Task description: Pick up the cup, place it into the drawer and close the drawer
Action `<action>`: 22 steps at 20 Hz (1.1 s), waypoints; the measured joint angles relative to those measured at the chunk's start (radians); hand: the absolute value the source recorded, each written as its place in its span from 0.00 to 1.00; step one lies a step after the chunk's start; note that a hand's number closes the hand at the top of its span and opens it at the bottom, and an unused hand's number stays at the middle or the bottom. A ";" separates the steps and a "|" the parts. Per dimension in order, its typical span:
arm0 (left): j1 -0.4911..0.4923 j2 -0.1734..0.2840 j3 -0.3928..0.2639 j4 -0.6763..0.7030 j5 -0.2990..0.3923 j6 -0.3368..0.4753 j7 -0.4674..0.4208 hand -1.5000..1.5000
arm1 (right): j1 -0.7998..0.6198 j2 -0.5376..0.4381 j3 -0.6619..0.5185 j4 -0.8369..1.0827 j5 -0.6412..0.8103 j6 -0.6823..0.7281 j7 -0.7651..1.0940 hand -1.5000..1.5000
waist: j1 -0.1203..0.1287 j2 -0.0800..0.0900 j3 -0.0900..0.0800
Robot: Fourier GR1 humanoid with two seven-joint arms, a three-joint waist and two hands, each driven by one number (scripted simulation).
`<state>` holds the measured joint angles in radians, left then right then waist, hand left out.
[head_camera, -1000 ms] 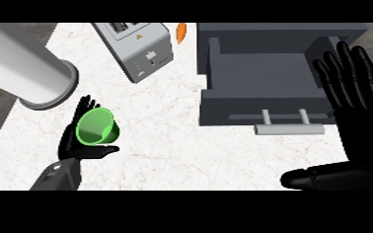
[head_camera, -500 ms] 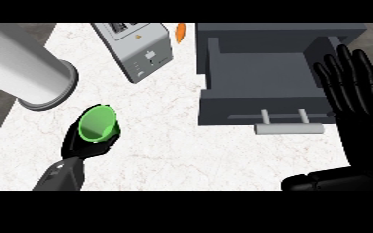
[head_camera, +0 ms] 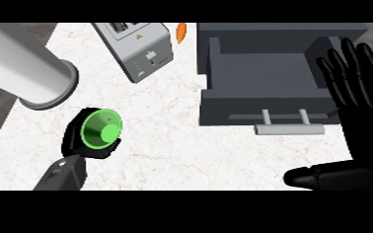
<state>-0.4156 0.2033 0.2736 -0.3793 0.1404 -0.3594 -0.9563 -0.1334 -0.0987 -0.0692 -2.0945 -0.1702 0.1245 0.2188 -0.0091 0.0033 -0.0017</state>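
left hand (head_camera: 79,139) curled round green cup (head_camera: 101,131) | right hand (head_camera: 352,81) fingers straight, over open drawer (head_camera: 271,79)

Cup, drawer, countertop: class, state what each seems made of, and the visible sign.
Cup: likely plastic; bright, uniform green.
Drawer: probably painted metal or plastic; flat matte grey, with a paler bar handle.
Countertop: looks like marble or stone; white with faint veining.

No words or numbers can be read anywhere. The toaster (head_camera: 140,49) bears a small orange triangle sign and other small markings.
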 measured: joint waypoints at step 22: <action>0.141 -0.142 -0.146 -0.741 0.094 0.106 0.287 1.00 | 0.065 -0.008 -0.023 -0.021 -0.020 0.022 -0.010 0.00 | 0.018 -0.009 0.003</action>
<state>-0.2744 0.0613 0.1274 -1.1208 0.2344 -0.2533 -0.6692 -0.0680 -0.1063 -0.0920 -2.1152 -0.1901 0.1463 0.2084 0.0090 -0.0057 0.0012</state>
